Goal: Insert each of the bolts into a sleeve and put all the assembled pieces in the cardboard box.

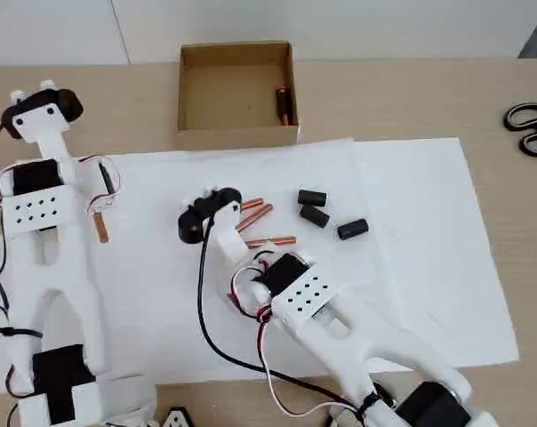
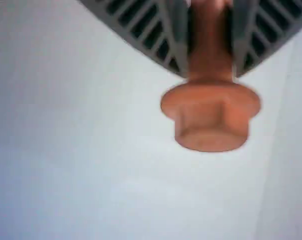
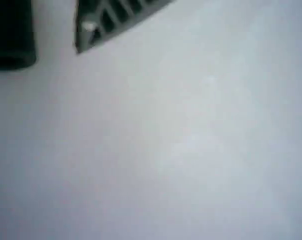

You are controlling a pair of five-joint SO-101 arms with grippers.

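Observation:
My left gripper [image 2: 211, 65] is shut on the shank of a copper bolt [image 2: 211, 115], whose hex head hangs over the white paper; from above this bolt [image 1: 100, 227] is at the paper's left side. Three loose bolts [image 1: 255, 216] lie mid-paper beside my right arm [image 1: 308, 294]. Three black sleeves [image 1: 315, 215] lie just to their right. In the right wrist view, a black sleeve [image 3: 11, 35] lies close beside my right gripper [image 3: 86, 30], with a gap between them. The cardboard box [image 1: 236, 136] at the back holds one assembled piece [image 1: 284, 105].
A white paper sheet [image 1: 428, 249] covers the middle of the wooden table, bare toward its far right. Scissors [image 1: 531, 129] lie at the far right edge. Cables trail from the right arm toward the table's front edge.

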